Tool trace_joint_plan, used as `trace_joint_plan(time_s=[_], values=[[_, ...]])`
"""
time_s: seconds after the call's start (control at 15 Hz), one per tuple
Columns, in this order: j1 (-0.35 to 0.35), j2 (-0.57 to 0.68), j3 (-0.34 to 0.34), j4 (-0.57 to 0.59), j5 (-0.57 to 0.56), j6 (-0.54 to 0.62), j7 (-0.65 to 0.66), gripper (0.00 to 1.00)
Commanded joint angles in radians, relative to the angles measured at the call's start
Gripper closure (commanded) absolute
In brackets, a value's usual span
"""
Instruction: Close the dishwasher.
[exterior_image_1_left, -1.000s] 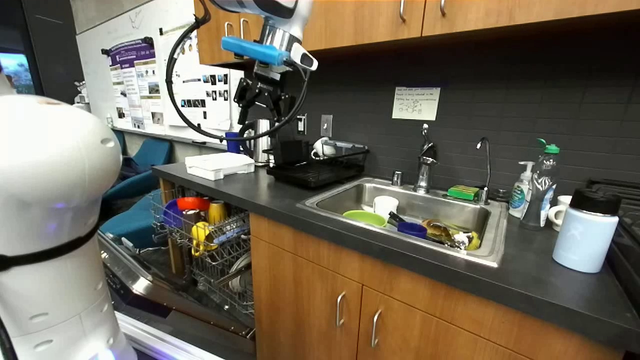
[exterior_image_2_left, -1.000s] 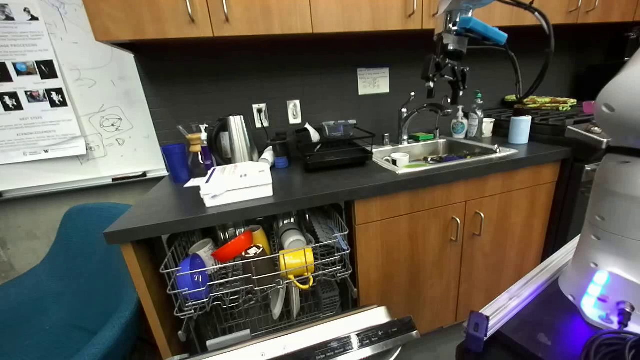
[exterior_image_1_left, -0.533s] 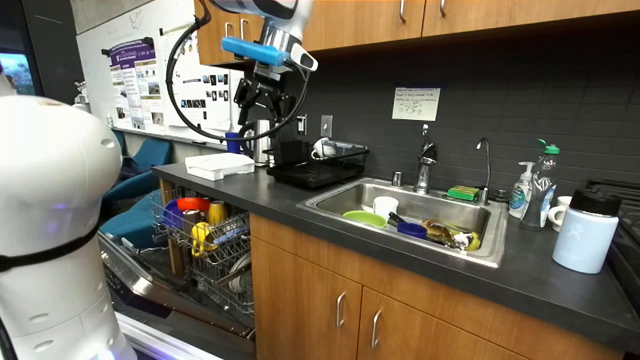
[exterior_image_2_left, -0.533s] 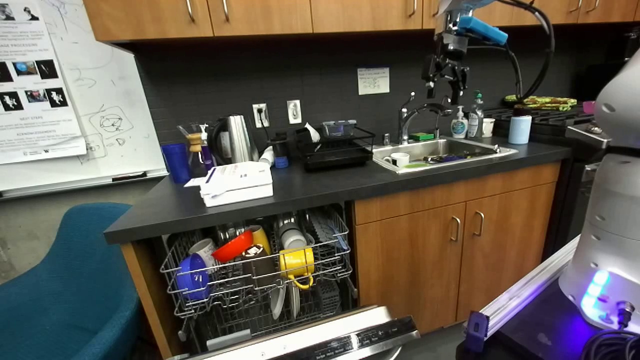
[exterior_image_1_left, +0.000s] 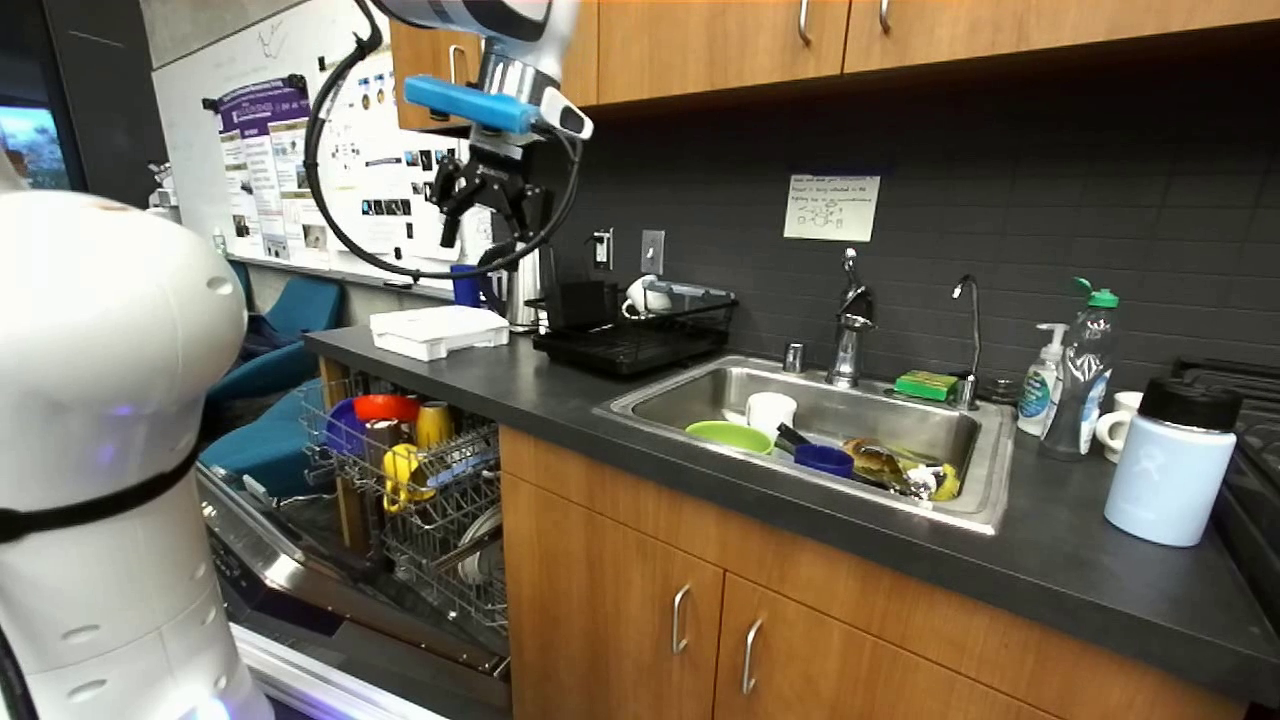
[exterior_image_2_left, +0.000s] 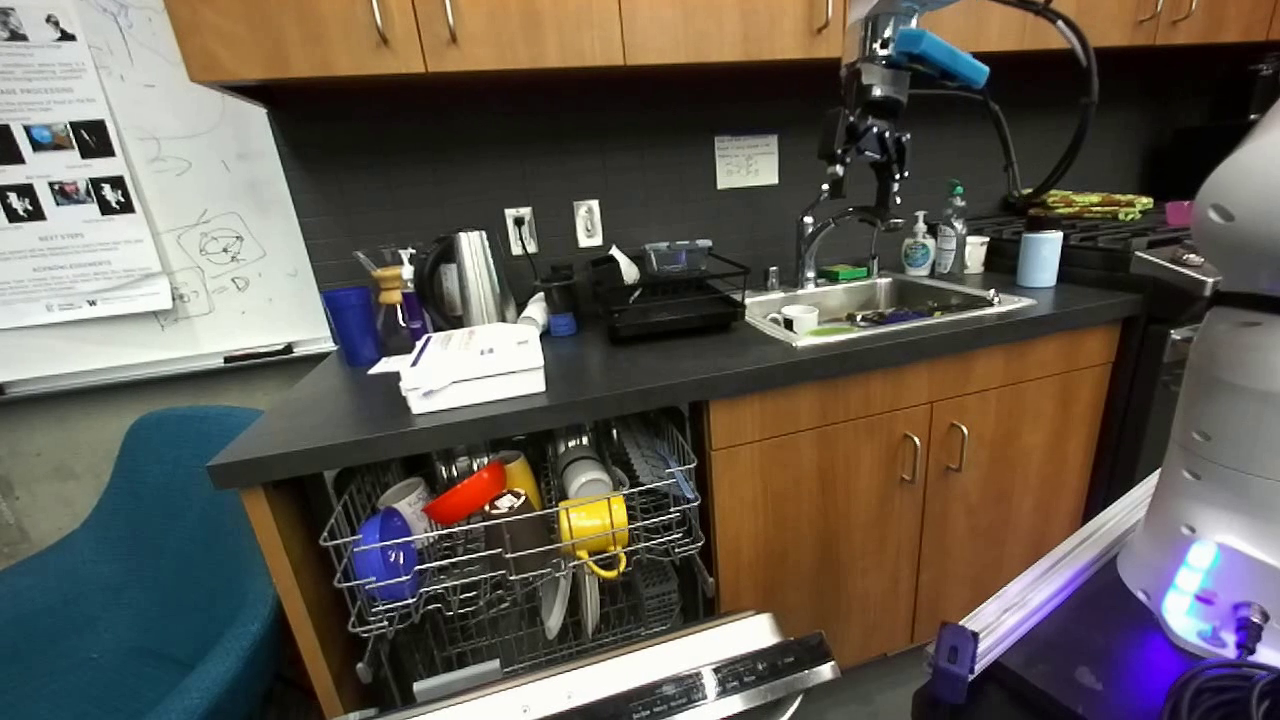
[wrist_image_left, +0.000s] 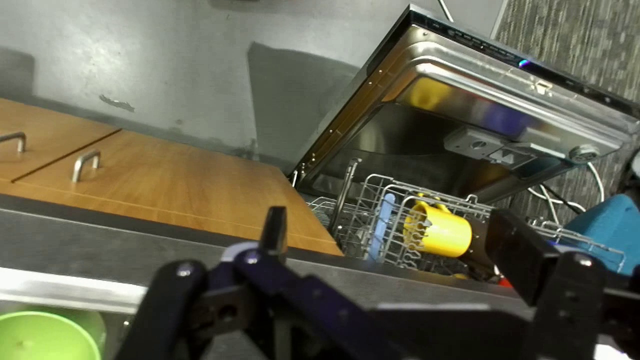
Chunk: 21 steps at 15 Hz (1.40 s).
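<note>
The dishwasher stands open under the counter. Its door (exterior_image_2_left: 640, 680) hangs down at a slant, inner side up; it also shows in an exterior view (exterior_image_1_left: 340, 600), partly behind the arm's base, and in the wrist view (wrist_image_left: 425, 125). The upper wire rack (exterior_image_2_left: 650, 520) sticks out a little, holding a yellow mug (exterior_image_2_left: 595, 525), a red bowl (exterior_image_2_left: 468, 495) and a blue bowl (exterior_image_2_left: 386, 553). My gripper is open and empty, high above the counter, in both exterior views (exterior_image_1_left: 485, 235) (exterior_image_2_left: 862, 195). In the wrist view its fingers (wrist_image_left: 390, 235) are wide apart, well above the dishwasher.
The dark counter (exterior_image_2_left: 640, 370) overhangs the dishwasher. On it stand a white box (exterior_image_2_left: 475, 375), a kettle (exterior_image_2_left: 480, 275) and a black dish rack (exterior_image_2_left: 675, 310). The sink (exterior_image_1_left: 690, 385) and faucet (exterior_image_1_left: 850, 330) lie beside them. A blue chair (exterior_image_2_left: 150, 540) stands at the counter's end.
Between half a second ago and now my arm and open gripper have shifted left in both exterior views. The dishwasher door and rack have not moved.
</note>
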Motion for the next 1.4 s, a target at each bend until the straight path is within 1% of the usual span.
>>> trace_joint_plan(time_s=[0.0,0.2,0.33,0.53,0.67,0.87,1.0,1.07,1.2,1.33], values=[[0.086,-0.090,0.133,-0.100,0.065,0.089,0.023,0.00],[0.200,-0.098,0.256,-0.144,0.115,0.178,0.027,0.00],[0.280,-0.066,0.338,-0.154,0.131,0.240,0.035,0.00],[0.386,0.028,0.469,-0.141,0.103,0.345,0.054,0.00],[0.430,0.130,0.549,-0.102,0.051,0.405,0.070,0.00],[0.461,0.269,0.609,-0.049,-0.060,0.453,0.034,0.00],[0.467,0.368,0.637,-0.010,-0.157,0.489,0.035,0.00],[0.462,0.424,0.650,0.010,-0.232,0.514,0.052,0.00],[0.470,0.541,0.653,0.063,-0.343,0.536,0.069,0.00],[0.494,0.657,0.643,0.125,-0.458,0.548,0.093,0.00]])
